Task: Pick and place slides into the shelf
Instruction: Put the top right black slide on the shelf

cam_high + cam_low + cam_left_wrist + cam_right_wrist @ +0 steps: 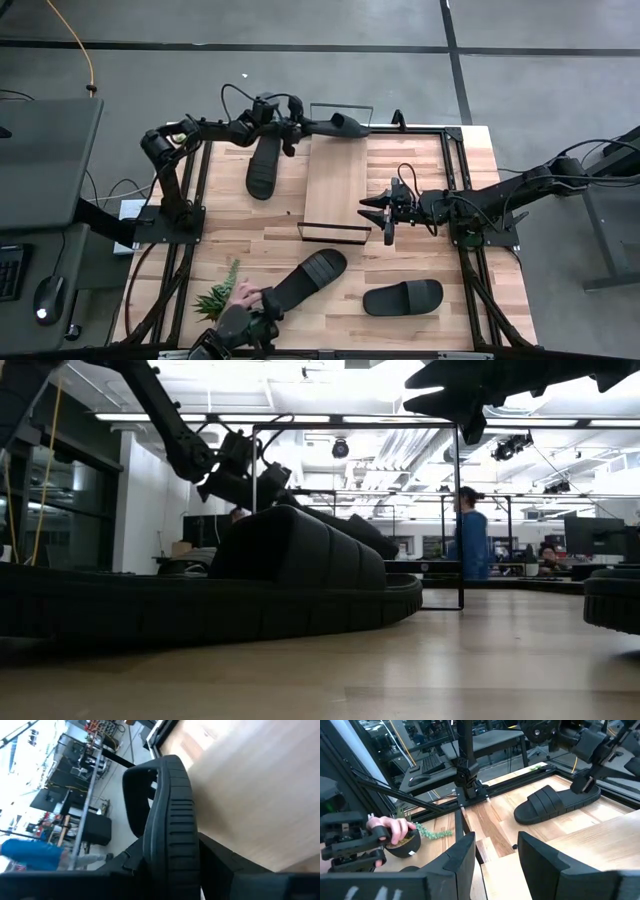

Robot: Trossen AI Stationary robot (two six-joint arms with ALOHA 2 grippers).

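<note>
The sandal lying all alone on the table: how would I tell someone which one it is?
Find the edge of the wooden table where a person's hand reaches in. Two black slides lie there. It is the slide lying crosswise with nothing touching it; its neighbour slants beside the hand and a small plant.
</note>
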